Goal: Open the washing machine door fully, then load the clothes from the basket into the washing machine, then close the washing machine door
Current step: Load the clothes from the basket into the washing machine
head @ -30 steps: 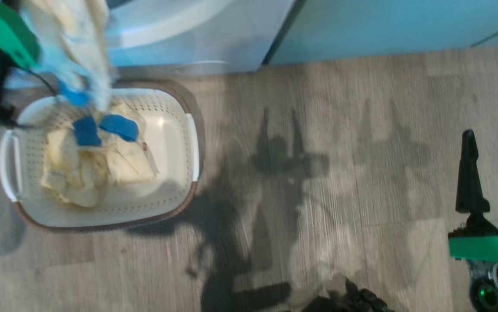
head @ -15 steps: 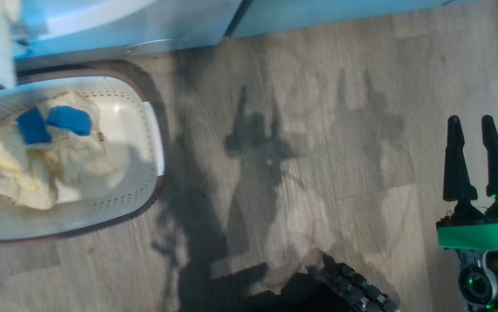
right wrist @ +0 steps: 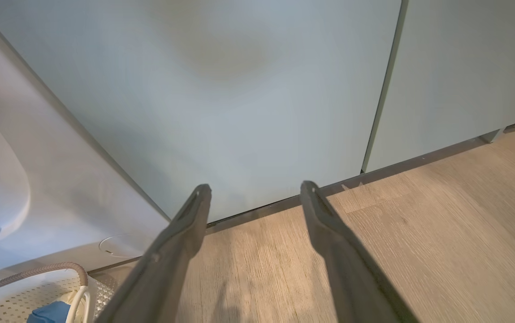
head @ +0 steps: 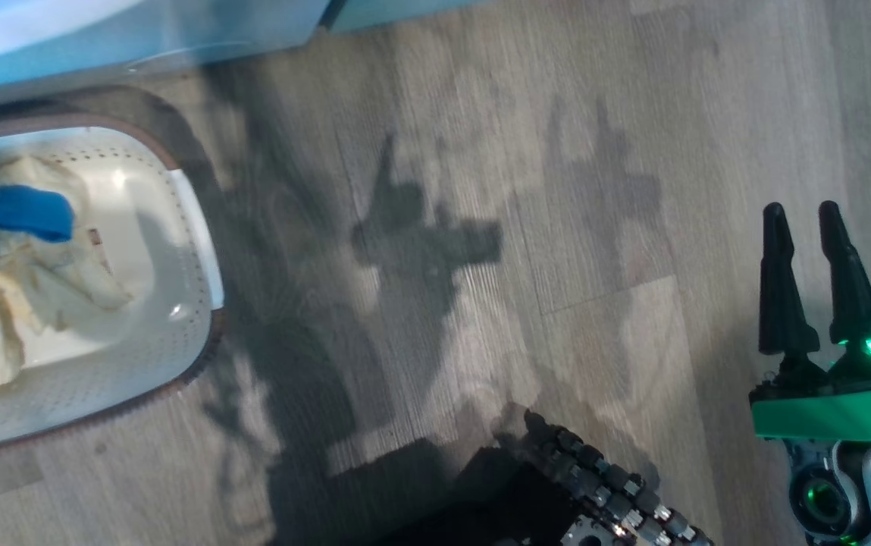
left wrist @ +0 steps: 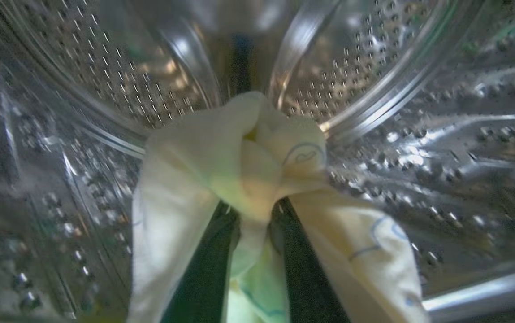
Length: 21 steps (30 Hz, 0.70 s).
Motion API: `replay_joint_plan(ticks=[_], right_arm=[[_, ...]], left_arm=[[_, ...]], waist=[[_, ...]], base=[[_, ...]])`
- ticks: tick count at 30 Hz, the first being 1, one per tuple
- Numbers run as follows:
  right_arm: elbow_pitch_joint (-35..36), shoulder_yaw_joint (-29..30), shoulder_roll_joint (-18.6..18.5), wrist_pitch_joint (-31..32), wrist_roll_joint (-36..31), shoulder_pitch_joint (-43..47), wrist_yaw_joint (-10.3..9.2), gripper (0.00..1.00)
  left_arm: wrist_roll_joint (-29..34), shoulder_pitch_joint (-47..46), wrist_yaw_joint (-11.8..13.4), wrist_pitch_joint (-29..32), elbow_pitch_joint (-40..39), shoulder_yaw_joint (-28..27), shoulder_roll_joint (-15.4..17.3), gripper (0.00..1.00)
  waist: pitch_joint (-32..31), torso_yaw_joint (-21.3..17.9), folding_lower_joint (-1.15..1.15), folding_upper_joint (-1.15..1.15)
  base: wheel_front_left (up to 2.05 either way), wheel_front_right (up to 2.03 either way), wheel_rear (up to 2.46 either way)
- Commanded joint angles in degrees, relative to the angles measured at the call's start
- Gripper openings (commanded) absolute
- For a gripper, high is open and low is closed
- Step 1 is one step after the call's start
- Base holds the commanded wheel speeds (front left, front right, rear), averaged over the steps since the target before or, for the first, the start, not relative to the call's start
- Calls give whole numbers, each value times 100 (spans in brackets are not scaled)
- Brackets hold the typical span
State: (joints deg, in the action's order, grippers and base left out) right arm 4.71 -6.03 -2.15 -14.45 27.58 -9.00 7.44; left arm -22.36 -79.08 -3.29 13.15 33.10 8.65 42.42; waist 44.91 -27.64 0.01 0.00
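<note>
The left gripper (left wrist: 252, 204) is inside the steel drum (left wrist: 418, 134). Its fingers (left wrist: 208, 269) pinch a pale yellow garment (left wrist: 235, 148), which bunches over the tips and hangs down both sides. The basket (head: 185, 349) sits on the wood floor (head: 526, 152) just in front of the washer (head: 101, 38). Clothes (head: 18, 273), cream with blue patches, lie heaped toward its left in the head view, and the right of its bottom is bare. The right gripper (head: 800, 212) hangs over the floor well apart from the basket, fingers spread, holding nothing, facing a cabinet (right wrist: 239, 89).
</note>
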Motion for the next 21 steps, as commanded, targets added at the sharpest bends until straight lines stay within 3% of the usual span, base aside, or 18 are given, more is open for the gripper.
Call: replay_joint_plan(ticks=[1, 11, 16, 21], right_arm=[[171, -93, -73, -55, 48, 27, 5, 100], [190, -170, -73, -55, 115, -20, 5, 100], [156, -194, -73, -55, 136, -52, 5, 100], [128, -214, -73, -55, 172, -96, 5, 100]], left_arm=[[214, -288, 30, -323, -208, -43, 392, 0], [948, -1142, 82, -2263, -71, 333, 389, 0], [957, -1308, -6, -2047, 293, 472, 323, 0], [632, -1229, -168, -1230, 831, 495, 253, 0]], waist=[[83, -75, -1, 0], [300, -193, -1, 0], [323, -161, -1, 0], [326, -130, -1, 0]], base=[[0, 0, 0], [0, 0, 0], [0, 0, 0], [0, 0, 0]])
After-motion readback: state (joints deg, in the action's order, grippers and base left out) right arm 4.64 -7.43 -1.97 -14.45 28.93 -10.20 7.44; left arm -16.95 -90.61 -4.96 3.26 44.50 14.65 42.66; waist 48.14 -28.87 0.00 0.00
